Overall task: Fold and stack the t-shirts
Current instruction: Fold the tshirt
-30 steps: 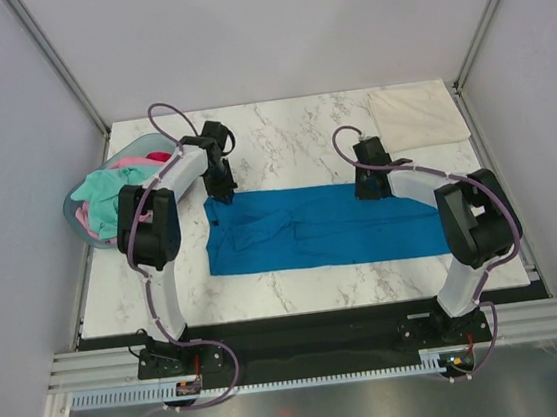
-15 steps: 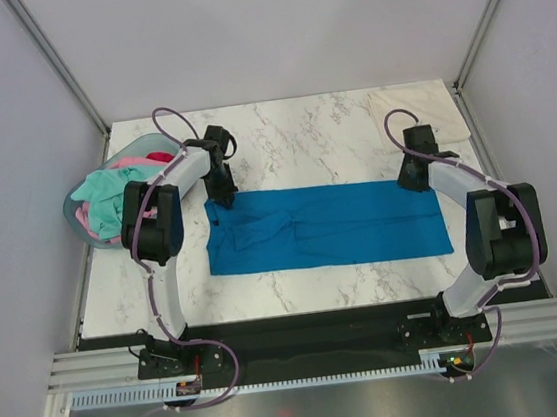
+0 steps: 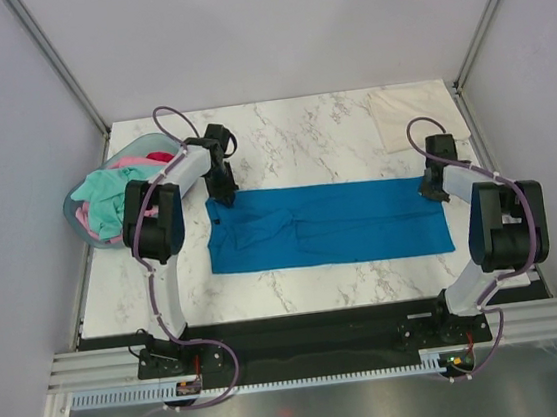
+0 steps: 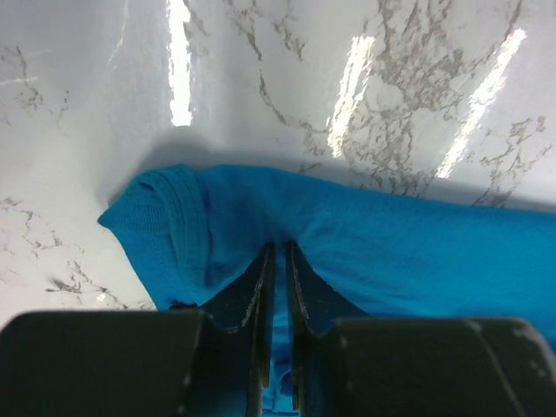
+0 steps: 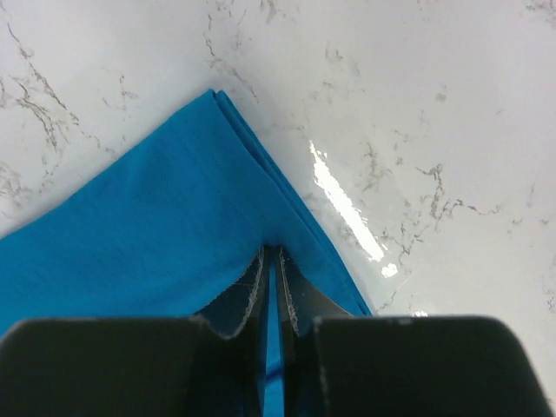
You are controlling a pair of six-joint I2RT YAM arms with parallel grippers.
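A bright blue t-shirt (image 3: 326,225) lies stretched in a long band across the marble table. My left gripper (image 3: 220,196) is shut on its far left corner, near the ribbed collar (image 4: 178,221), with blue cloth pinched between the fingers (image 4: 261,278). At the far right corner my right gripper (image 3: 435,191) is shut on the folded edge of the blue t-shirt (image 5: 174,217). A cream t-shirt (image 3: 411,116) lies folded at the back right. Mint green (image 3: 106,193), pink and red t-shirts fill the basket.
The pale blue-grey oval basket (image 3: 81,226) stands at the table's left edge, just beside the left arm. Grey walls and metal frame posts close in the table on three sides. The right arm's elbow (image 3: 507,223) hangs over the table's right edge.
My right gripper has travelled right along the far edge of the blue t-shirt to its right corner. The left gripper has held its place.
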